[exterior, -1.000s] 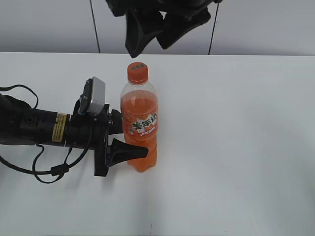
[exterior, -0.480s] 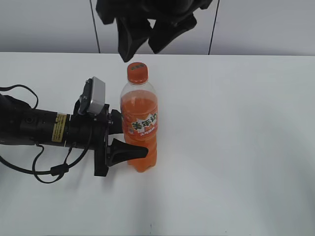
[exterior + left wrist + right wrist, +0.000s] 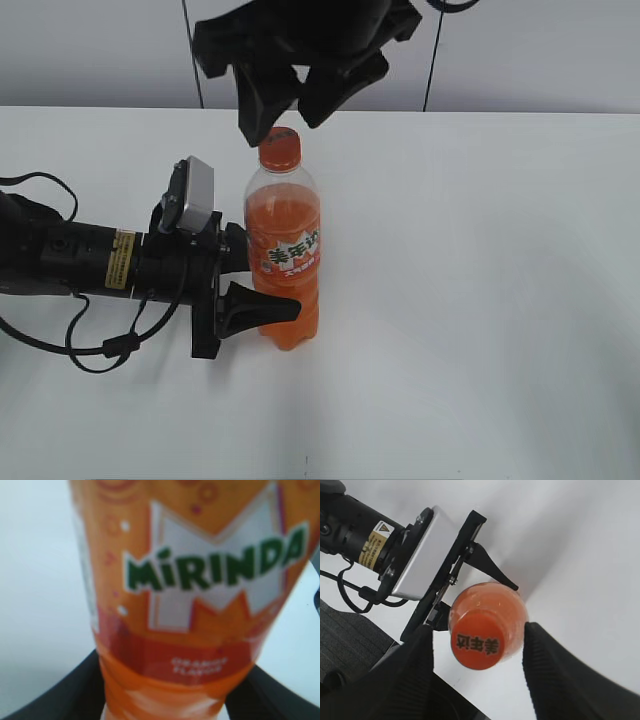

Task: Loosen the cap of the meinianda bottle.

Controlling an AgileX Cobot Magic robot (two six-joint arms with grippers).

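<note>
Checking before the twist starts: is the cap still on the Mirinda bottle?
On. The orange cap sits on the neck of the upright bottle; the right gripper straddles it, jaws apart.

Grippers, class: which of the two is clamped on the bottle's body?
The left gripper, reaching in sideways, clamps the bottle low on its body; the right gripper hangs open above the cap.

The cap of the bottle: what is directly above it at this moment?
Above the cap hangs the right gripper, open, one finger on each side of the cap and not touching it. The bottle stands upright below. The gripper's palm is in view.
</note>
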